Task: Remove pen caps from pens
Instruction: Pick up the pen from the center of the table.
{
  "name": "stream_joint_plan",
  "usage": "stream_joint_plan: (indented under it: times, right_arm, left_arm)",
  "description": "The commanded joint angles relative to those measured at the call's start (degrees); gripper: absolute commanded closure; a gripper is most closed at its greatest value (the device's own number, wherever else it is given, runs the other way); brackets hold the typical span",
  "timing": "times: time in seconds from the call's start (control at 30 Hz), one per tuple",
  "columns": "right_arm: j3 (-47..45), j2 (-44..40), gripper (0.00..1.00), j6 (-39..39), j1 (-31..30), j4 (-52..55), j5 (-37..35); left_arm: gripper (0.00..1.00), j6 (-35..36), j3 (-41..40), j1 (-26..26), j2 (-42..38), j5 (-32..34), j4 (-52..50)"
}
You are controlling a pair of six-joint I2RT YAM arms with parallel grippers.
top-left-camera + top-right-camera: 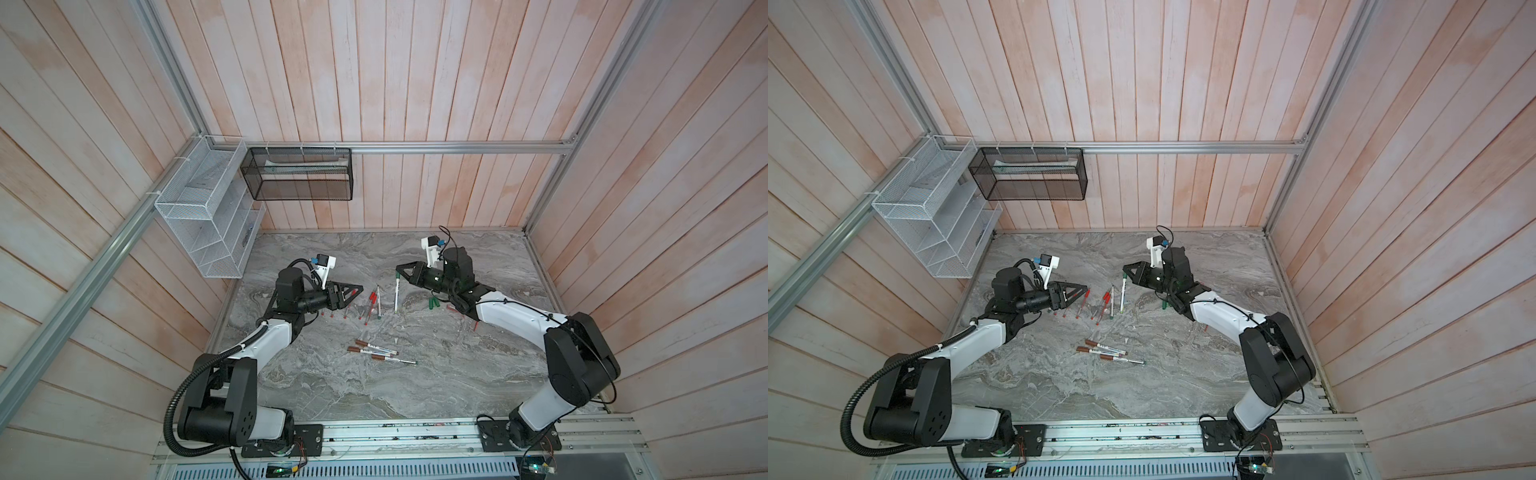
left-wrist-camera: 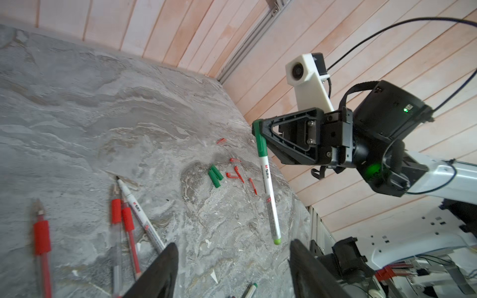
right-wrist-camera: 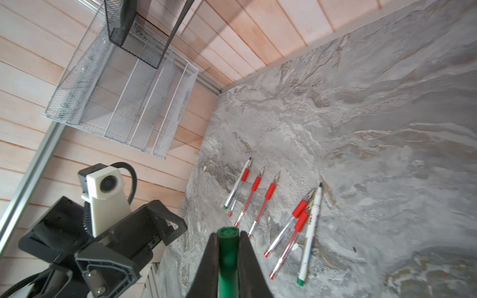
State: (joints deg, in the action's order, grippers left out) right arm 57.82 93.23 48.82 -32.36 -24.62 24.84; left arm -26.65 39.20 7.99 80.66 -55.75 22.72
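Two tools: the left tool (image 2: pixel 233 268) gapes wide with nothing in it; the right tool (image 1: pixel 398 272) is pinched on a green cap (image 2: pixel 260 140).
Held marker (image 1: pixel 397 296): one, hanging down from that cap, centre of both top views.
Brown-capped markers (image 1: pixel 362 343): three, side by side, lower centre of the desk (image 1: pixel 457 374).
Red-grip pens (image 3: pixel 270 192): five, uncapped, lying between the tools.
Bare green markers (image 3: pixel 312 232): two, among those pens.
Loose green caps (image 2: pixel 214 179): two, touching.
Loose red caps (image 2: pixel 221 141): about five, scattered just beside them.
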Motion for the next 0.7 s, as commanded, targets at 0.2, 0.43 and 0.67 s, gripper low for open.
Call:
stream_joint_plan:
  times: [0.2, 0.43, 0.67]
  right_arm:
    - [-1.3, 2.6, 1.0, 8.1, -5.2, -16.6, -1.0]
    - [-0.9, 4.3, 1.0, 8.1, -7.4, -18.0, -2.3]
    - [-0.1, 5.6, 1.0, 8.6, -8.0, -19.8, -1.4]
  left_arm:
    - [0.31, -2.0, 1.3, 6.6, 2.5, -3.5, 2.5]
    - [0.45, -1.9, 2.6, 7.4, 2.9, -3.9, 1.9]
    - [0.81, -0.7, 2.7, 7.7, 2.8, -2.1, 0.3]
